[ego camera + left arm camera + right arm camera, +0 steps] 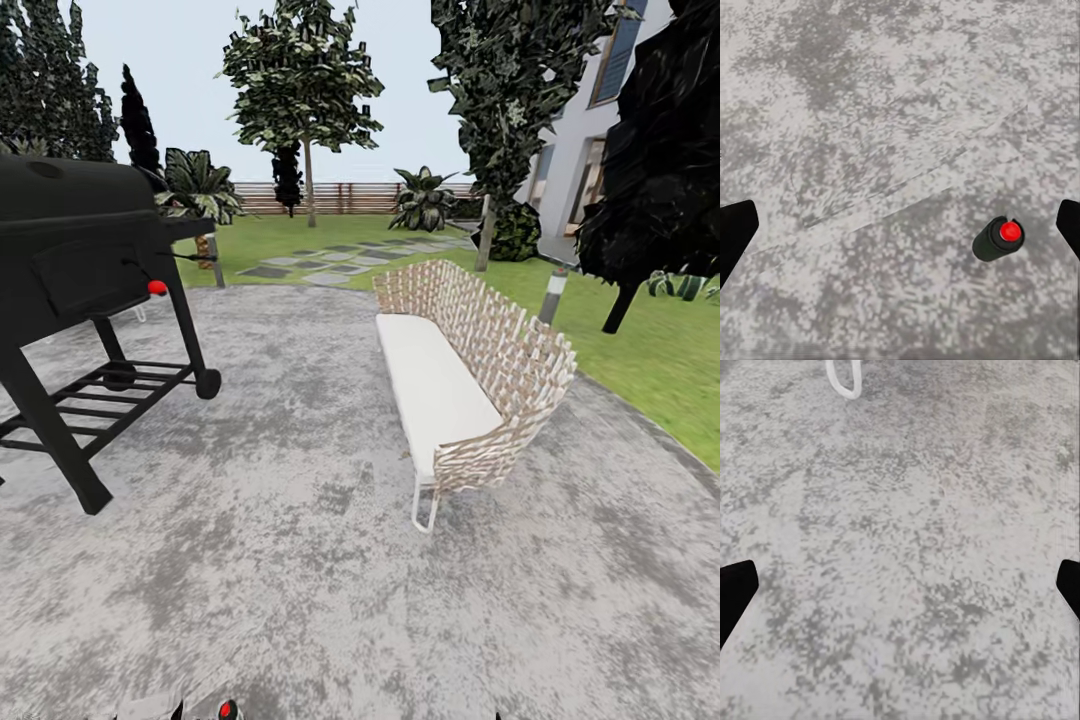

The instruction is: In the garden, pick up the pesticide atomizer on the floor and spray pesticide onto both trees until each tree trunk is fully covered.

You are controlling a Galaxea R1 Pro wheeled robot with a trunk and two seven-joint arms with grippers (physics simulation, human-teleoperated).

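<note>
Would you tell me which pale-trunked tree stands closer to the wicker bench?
The right tree, just behind the bench. The other tree stands farther back by the fence.

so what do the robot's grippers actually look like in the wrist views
Very little of them shows. In the left wrist view, the left gripper appears as two plain black fingers at the picture's side edges, with blunt, angled tips. The right gripper looks the same: matte black fingers, no markings, cables or colour accents visible. The arms themselves cannot be made out.

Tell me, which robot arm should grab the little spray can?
Probably the left: the pesticide atomizer stands on the floor between the open left gripper's fingers. The right wrist view shows bare paving.
</note>
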